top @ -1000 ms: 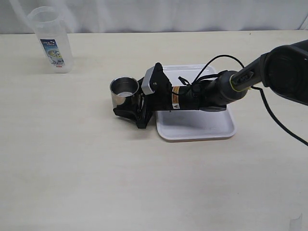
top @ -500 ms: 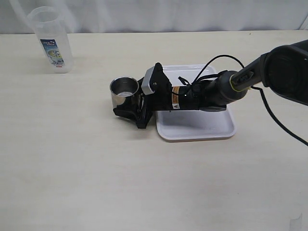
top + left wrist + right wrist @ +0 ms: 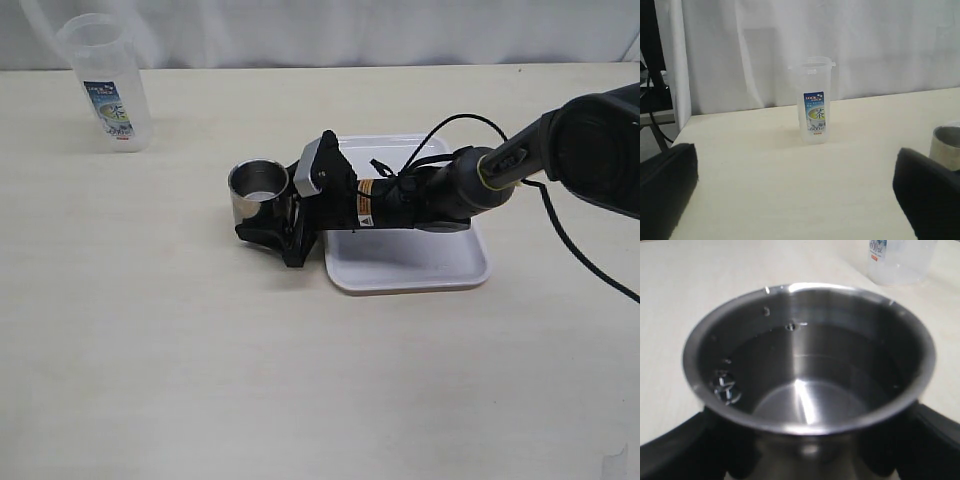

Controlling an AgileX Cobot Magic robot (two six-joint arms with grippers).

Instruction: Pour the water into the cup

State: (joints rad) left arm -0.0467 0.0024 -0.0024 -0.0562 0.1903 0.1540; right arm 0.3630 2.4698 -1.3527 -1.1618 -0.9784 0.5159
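Observation:
The shiny steel cup (image 3: 258,190) stands upright on the table, just left of the white tray. My right gripper (image 3: 268,208) lies low along the table, and its black fingers (image 3: 935,440) press the cup's (image 3: 805,300) two sides. Clear water (image 3: 840,370) fills the cup's lower part, with droplets on the inner wall. The tall translucent container (image 3: 105,85) with the blue-and-white label stands alone at the far left. My left gripper (image 3: 797,200) is open and faces that container (image 3: 814,107) from a distance, with the cup (image 3: 946,145) off to one side. The left arm is out of the exterior view.
A white tray (image 3: 420,265) lies under the right arm, whose cable loops above it. A white curtain (image 3: 865,45) backs the table's far edge. In the left wrist view the table ends at a corner past the container.

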